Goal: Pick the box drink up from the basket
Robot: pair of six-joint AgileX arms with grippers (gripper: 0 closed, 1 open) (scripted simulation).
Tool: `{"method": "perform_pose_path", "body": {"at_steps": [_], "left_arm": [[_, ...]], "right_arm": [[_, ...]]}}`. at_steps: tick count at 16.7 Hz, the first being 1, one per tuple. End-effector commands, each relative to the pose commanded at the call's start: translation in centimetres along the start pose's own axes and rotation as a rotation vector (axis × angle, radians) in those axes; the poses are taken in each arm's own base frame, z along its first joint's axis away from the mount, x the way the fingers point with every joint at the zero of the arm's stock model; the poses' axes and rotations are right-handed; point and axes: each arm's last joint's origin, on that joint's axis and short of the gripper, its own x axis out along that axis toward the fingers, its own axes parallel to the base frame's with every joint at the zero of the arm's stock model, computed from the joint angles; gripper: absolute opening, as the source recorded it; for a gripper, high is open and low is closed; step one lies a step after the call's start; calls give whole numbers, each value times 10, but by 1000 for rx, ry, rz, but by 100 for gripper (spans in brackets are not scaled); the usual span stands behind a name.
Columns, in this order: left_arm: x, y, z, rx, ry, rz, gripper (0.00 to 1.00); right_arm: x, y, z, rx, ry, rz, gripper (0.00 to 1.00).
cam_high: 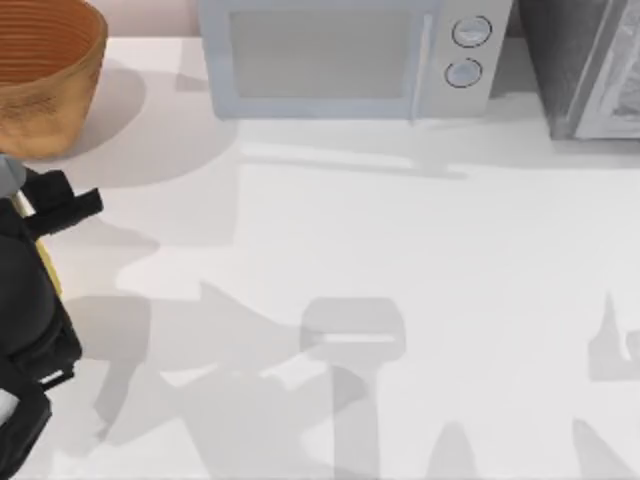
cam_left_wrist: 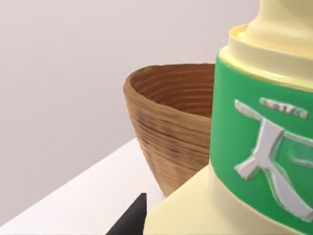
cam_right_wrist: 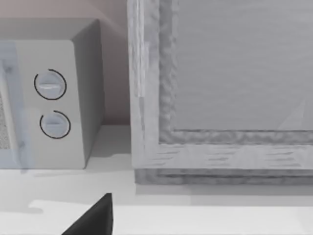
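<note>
One basket [cam_high: 45,75]; one box drink [cam_left_wrist: 254,147]; one microwave [cam_high: 345,55]; one grey appliance [cam_high: 585,65] on one table [cam_high: 400,300].

Microwave [cam_high: 340,58] at the table's [cam_high: 420,280] back edge, two dials on its right; grey box [cam_high: 590,65] just beside, right.

A white counter [cam_high: 420,260] carries soft grey shadows. Along its far edge stand a pale microwave [cam_high: 340,55] with two round knobs — and, to its right, a grey textured cabinet [cam_high: 585,65].
</note>
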Motion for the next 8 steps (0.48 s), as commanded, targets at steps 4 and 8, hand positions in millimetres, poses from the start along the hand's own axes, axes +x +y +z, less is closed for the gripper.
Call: {"method": "perform_pose_path", "body": {"at_steps": [4, 8], "left_arm": [[0, 0, 0, 0, 0, 0, 23], [0, 0, 0, 0, 0, 0, 53]], "right_arm": [[0, 0, 0, 0, 0, 0, 100], [0, 0, 0, 0, 0, 0, 100]]}}
